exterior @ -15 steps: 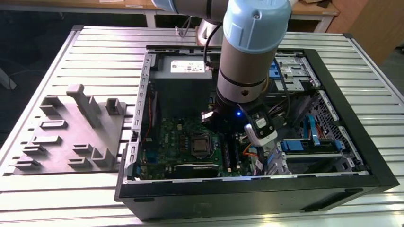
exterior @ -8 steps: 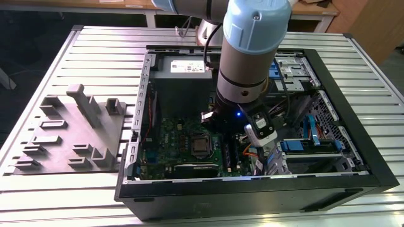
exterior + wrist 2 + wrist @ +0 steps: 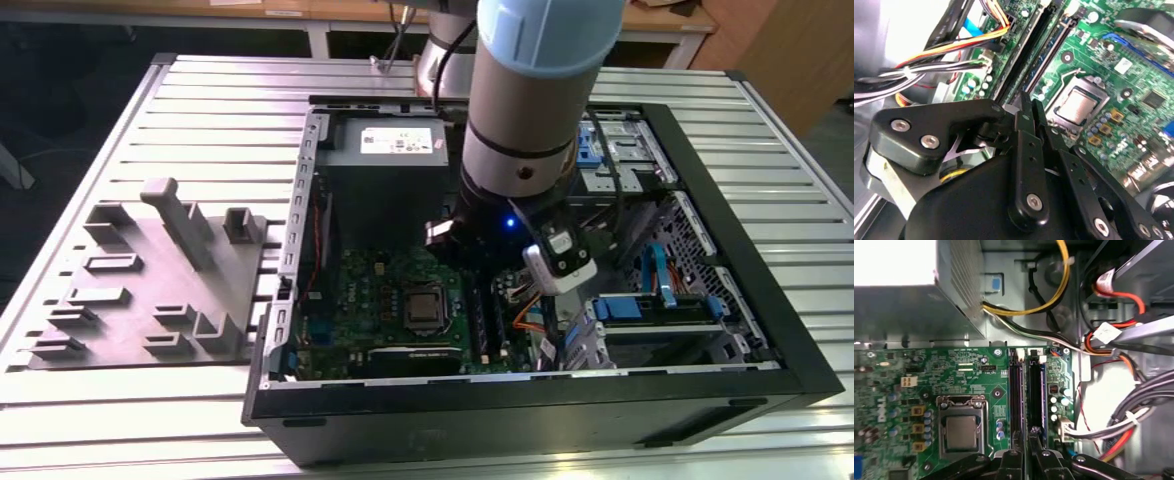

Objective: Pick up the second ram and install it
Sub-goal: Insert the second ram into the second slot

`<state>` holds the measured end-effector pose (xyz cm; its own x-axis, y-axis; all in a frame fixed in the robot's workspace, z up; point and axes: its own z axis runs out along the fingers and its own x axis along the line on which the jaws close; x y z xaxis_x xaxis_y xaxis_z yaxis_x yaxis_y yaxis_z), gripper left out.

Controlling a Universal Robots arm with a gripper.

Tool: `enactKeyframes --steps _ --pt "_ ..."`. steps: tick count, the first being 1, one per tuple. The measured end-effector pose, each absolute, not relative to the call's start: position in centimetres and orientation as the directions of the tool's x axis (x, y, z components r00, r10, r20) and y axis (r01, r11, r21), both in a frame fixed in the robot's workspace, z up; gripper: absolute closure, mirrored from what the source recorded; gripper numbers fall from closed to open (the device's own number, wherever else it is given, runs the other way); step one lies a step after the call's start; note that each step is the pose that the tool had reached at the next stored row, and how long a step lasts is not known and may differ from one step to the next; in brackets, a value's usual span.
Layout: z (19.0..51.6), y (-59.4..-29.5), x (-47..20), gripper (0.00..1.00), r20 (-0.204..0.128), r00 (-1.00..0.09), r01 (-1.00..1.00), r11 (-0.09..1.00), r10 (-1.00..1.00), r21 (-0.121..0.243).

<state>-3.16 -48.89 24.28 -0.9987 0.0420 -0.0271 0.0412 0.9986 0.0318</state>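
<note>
Pincer [image 3: 1027,432]: seen in both wrist views [image 3: 1026,100]. The black fingers [image 3: 1015,460] are drawn together with a hairline gap between the tips. It hangs low inside the case, tips over the middle of the memory slots.
Grasp: clenched. I cannot tell whether a stick's edge sits between the tips.
Second ram [image 3: 1036,390]: dark stick standing on edge in a slot, running straight away from the fingertips. It lies in line with the pincer and closest to it, also seen in the second wrist view [image 3: 1029,60]. Cannot tell how deep it sits.
Neighbouring slot [image 3: 1016,390]: just beside the ram and parallel to it, on the wire-bundle side of the pincer.
Processor socket [image 3: 960,432]: near the pincer, to the side away from the wire bundle, with its silver lid showing.
Green circuit board [image 3: 954,370]: beneath the pincer, carrying the slots and the socket.
Wire bundle [image 3: 1114,425]: on the pincer's other side, off the board's edge. Orange, red, white and black leads.
Grey power supply [image 3: 904,310]: beyond the far end of the slots, with yellow and black cables [image 3: 1059,295] leaving it.
Arm [image 3: 534,100]: in the exterior view it comes down from above into the open computer case [image 3: 534,420].
Grey fixture tray [image 3: 147,280]: well apart from the pincer, outside the case on the slatted table [image 3: 240,100].
</note>
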Motion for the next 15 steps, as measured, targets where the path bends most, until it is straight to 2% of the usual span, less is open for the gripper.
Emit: enactKeyframes --steps 8,9,10,15 --pt "24.55 -48.89 -3.16 0.82 -0.027 -0.999 0.041 0.999 0.042 0.032" --pt "24.56 -48.89 -3.16 0.83 -0.027 -0.999 0.041 0.999 0.042 0.032" --pt "24.55 -48.89 -3.16 0.89 -0.027 -0.999 0.041 0.999 0.042 0.032" --pt "24.55 -48.89 -3.16 0.9 -0.027 -0.999 0.041 0.999 0.042 0.032"
